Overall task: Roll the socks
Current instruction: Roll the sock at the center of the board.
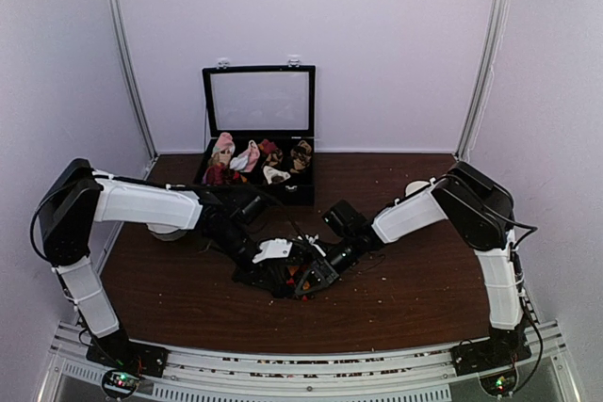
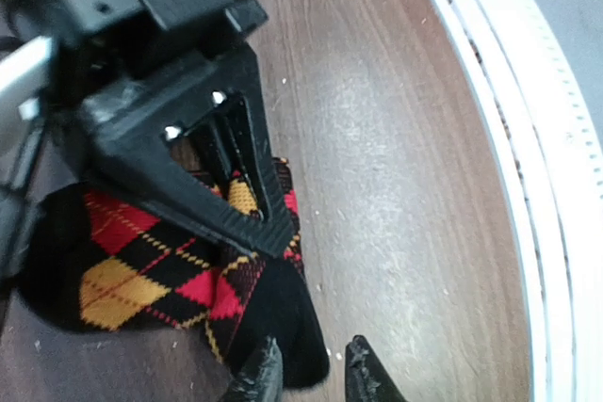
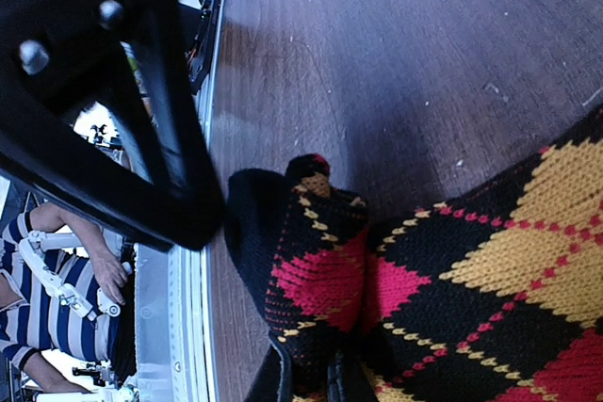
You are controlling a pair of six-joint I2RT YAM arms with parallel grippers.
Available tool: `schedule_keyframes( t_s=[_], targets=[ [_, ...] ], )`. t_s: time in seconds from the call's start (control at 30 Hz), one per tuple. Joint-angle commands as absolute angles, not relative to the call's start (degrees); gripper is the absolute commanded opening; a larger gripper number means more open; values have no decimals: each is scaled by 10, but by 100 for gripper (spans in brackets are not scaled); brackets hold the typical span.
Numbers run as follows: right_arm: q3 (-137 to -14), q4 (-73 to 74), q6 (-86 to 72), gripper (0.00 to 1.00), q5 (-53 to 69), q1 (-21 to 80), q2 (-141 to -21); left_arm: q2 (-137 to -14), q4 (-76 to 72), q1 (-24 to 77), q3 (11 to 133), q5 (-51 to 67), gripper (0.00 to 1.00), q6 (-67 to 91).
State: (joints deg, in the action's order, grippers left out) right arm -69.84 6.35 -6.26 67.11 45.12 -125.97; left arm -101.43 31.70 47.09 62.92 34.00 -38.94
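A robotics lab cell: white panel walls (image 1: 377, 25), aluminium corner posts (image 1: 125, 63), a mounting rail (image 1: 311, 360) along the table (image 1: 415, 289).

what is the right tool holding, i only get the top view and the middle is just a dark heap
Observer: The right tool is shut on a black sock with red and orange diamonds, pinching a fold of it.
Operator: and the left tool
Observer: The left tool is open, its tips at the sock's plain black end.
Operator: rolled yet
Observer: No roll shows. It lies mostly flat on the table, bunched only at the pinch.
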Motion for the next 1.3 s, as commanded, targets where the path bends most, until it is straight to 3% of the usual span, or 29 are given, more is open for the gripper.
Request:
schedule_keyframes(
  t_s=[0.0,0.37,0.67,0.73,0.87,1.07,1.27],
  targets=[
    [-634,179,-79,0,543,435,-1340,-1039,268,485,647,305,29,-391],
    [-639,175,-74,1,548,434,-1348,-1083,225,504,656,227,32,-392],
    [-642,180,-68,2,541,434,-1337,-1135,275,513,691,206,30,-403],
    [-641,179,-67,4,532,434,-1330,-1151,296,513,710,204,27,-404],
    [-629,151,-76,9,511,435,-1301,-1178,328,513,735,201,0,-401],
    [-591,52,-110,13,502,436,-1249,-1225,382,511,768,214,0,-381],
    [-536,-59,-148,25,487,442,-1211,-1273,449,494,815,257,0,-351]
  ],
)
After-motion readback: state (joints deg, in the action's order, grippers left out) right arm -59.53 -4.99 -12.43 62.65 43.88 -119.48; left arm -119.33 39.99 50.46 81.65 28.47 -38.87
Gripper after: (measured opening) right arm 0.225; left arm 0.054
